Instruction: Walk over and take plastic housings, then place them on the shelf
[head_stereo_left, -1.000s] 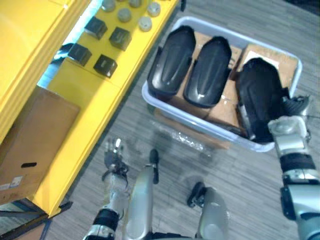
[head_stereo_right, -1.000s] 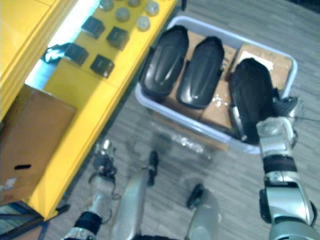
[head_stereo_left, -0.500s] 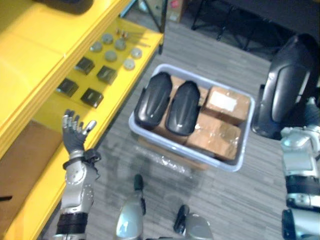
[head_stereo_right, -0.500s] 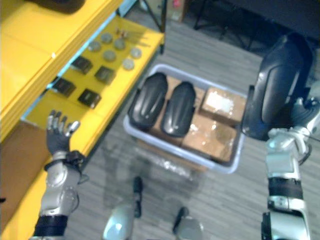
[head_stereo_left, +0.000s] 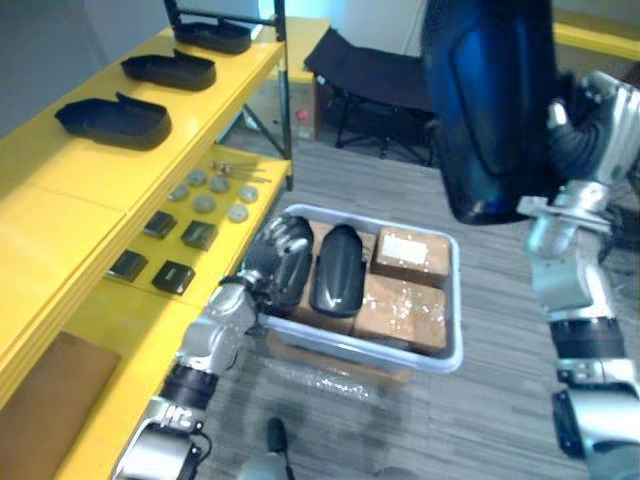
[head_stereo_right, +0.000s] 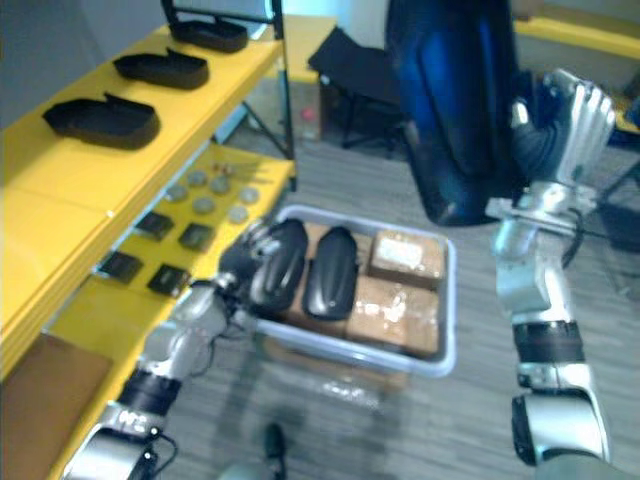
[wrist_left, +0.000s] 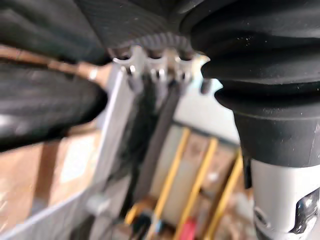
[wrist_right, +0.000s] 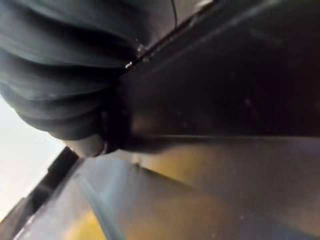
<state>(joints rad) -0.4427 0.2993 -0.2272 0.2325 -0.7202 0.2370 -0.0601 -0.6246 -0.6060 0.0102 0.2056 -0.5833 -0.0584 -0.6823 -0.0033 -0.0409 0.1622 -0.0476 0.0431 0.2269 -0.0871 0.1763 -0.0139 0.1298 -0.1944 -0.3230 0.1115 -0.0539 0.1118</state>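
Right robot hand (head_stereo_right: 560, 130): curled tight on lifted housing (head_stereo_left: 490, 100), upper right of frame.
Lifted housing: upright, long axis vertical, rounded end down.
Left robot hand (head_stereo_left: 265, 255): open in the air, in front of left bin housing (head_stereo_left: 295, 275), centre; touching nothing.
Bin (head_stereo_left: 440, 355): second housing (head_stereo_left: 337, 268) alongside, both long axes up-frame.
Your step: carry to shelf (head_stereo_left: 60, 190), frame left; lay it flat, clear the edge.

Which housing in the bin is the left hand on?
Neither: the left hand is open in the air above the bin; both housings are untouched.
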